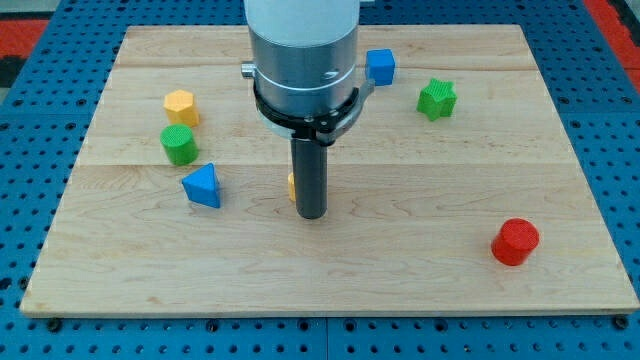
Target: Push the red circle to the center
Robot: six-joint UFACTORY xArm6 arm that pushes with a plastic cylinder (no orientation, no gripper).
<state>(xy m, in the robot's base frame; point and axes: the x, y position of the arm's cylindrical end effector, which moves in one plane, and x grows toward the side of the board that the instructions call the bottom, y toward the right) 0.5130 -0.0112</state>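
The red circle [515,242] lies on the wooden board [420,290] near the view's bottom right. My tip [312,215] touches the board near its middle, far to the view's left of the red circle. A small orange-yellow block [292,186] is mostly hidden behind the rod, touching its left side; its shape cannot be made out.
A yellow hexagon block [181,106] and a green round block [179,145] sit at the view's left, with a blue triangle [203,186] below them. A blue cube [380,67] and a green star [437,99] sit at the view's top right.
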